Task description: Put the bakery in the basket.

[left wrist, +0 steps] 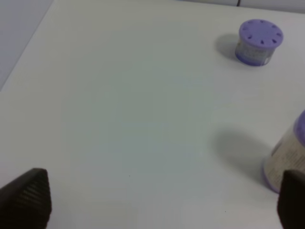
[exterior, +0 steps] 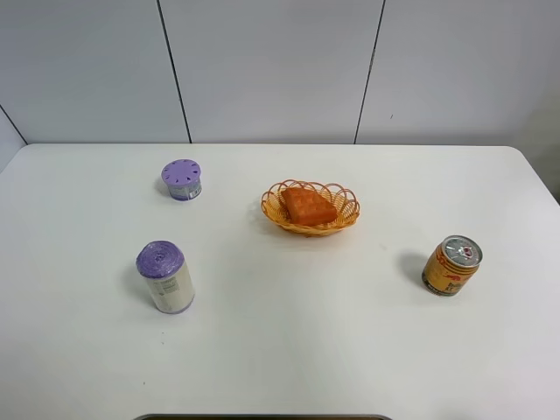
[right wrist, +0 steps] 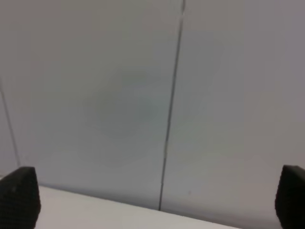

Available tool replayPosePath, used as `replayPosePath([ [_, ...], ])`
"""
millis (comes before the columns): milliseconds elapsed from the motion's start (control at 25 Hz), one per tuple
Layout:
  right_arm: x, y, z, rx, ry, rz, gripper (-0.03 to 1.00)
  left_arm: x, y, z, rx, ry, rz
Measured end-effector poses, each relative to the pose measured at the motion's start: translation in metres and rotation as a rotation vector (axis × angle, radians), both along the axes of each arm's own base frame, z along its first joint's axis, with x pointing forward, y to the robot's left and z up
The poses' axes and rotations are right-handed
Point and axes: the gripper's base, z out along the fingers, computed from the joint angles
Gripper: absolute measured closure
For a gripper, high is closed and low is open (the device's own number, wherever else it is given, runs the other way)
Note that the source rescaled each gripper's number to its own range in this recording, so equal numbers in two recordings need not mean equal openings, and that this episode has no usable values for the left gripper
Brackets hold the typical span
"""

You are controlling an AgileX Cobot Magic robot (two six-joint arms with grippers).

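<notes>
Claws first: the left claw (left wrist: 162, 200) and right claw (right wrist: 157, 198) both hang wide apart, holding nothing, and neither shows from the high camera. Judging by that, the job looks finished, so the sensible course is to keep both arms back and leave things undisturbed. On the white desk (exterior: 289, 350) stand one tall purple-lidded tub (exterior: 164, 276), one gold can (exterior: 451, 265), then one short purple-topped tub (exterior: 181, 179). One bakery (exterior: 307, 206) lies inside the one basket (exterior: 348, 213), toward the far middle.
</notes>
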Motion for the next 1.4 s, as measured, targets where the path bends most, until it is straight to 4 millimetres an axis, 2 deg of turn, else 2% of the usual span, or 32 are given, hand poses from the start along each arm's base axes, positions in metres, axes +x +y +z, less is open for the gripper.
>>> replayPosePath([
  [200,-0.038,-0.026,-0.002,-0.066,-0.016,-0.134,-0.03,0.000,0.000,0.000,0.000,0.000,0.000],
  [440,-0.082,-0.041,-0.010,-0.099,-0.017,-0.223,-0.03,0.000,0.000,0.000,0.000,0.000,0.000],
  [600,-0.108,-0.045,-0.018,-0.095,-0.008,-0.285,-0.03,0.000,0.000,0.000,0.000,0.000,0.000],
  [840,-0.140,-0.039,-0.031,-0.072,0.016,-0.300,-0.03,0.000,0.000,0.000,0.000,0.000,0.000],
  [1160,-0.177,-0.034,-0.049,-0.045,-0.040,-0.313,-0.03,0.000,0.000,0.000,0.000,0.000,0.000],
  [1280,-0.181,-0.032,-0.070,-0.046,-0.025,-0.327,-0.03,0.000,0.000,0.000,0.000,0.000,0.000],
  [1400,-0.172,-0.031,-0.100,-0.049,0.037,-0.335,-0.03,0.000,0.000,0.000,0.000,0.000,0.000],
])
